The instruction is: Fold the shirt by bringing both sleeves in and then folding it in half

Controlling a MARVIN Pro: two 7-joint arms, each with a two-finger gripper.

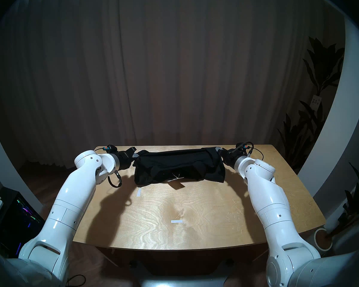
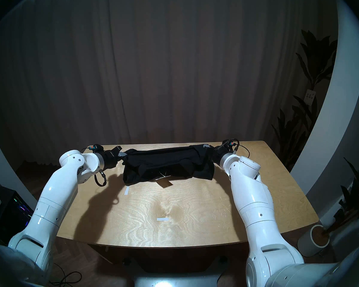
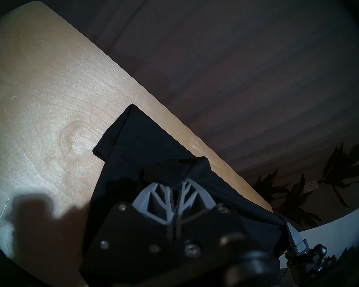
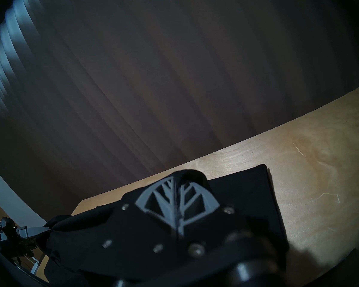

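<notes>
You have one black shirt (image 1: 179, 166) in view, with a single small white tag (image 1: 175, 178) showing at its near edge. There are two white arms, each ending in one pincer: the left pincer (image 1: 135, 155) and the right pincer (image 1: 218, 149), so two pincers in all. You can count one wooden table (image 1: 195, 222), and two short white tape strips on it, one (image 1: 138, 192) nearer the shirt and one (image 1: 177, 221) nearer you.

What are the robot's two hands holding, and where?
The black shirt: left gripper and right gripper each pinch one end of its raised top edge.
</notes>
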